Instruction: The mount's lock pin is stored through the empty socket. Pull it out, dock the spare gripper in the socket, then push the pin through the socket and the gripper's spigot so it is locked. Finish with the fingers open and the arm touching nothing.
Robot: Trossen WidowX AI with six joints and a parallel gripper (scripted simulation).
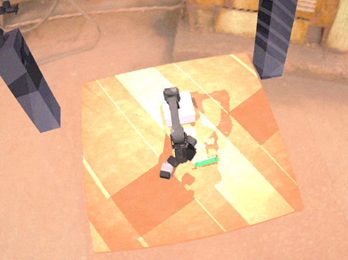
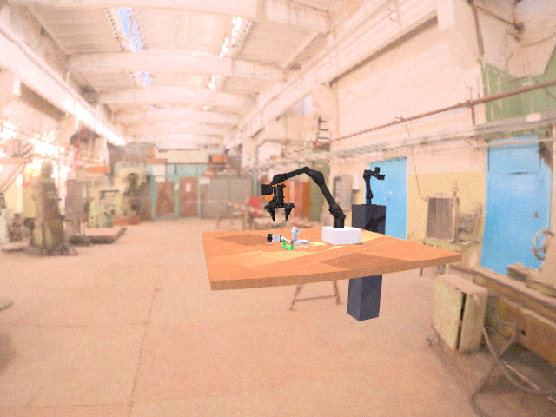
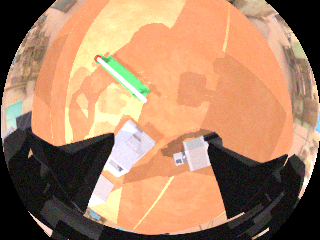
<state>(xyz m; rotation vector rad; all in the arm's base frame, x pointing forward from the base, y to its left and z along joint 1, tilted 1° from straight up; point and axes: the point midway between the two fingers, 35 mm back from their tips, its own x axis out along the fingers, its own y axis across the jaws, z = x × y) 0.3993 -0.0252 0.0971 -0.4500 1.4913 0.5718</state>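
Jaws wide and empty, the gripper [image 1: 184, 160] [image 2: 280, 219] [image 3: 162, 150] should square to the spare gripper's [image 1: 165, 171] [image 2: 274, 237] [image 3: 197, 153] body before descending; the red-headed lock pin [image 2: 287, 242] [image 3: 121, 79] lies on its green cradle [image 1: 206, 161] [image 2: 287, 246] [image 3: 125, 75], wrist-view eleven o'clock.

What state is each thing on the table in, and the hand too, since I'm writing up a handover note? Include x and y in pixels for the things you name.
Hand [image 2: 281, 219] [image 3: 162, 145]: open, holding nothing, above the table.
Pin [image 3: 121, 80]: out of the socket, lying along the green holder.
Green holder [image 1: 206, 161] [image 2: 287, 245] [image 3: 126, 76]: bearing the pin.
Mount [image 2: 295, 234] [image 3: 131, 147]: without the spare gripper.
Spare gripper [image 1: 166, 171] [image 2: 273, 237] [image 3: 197, 153]: undocked, lying on the table.
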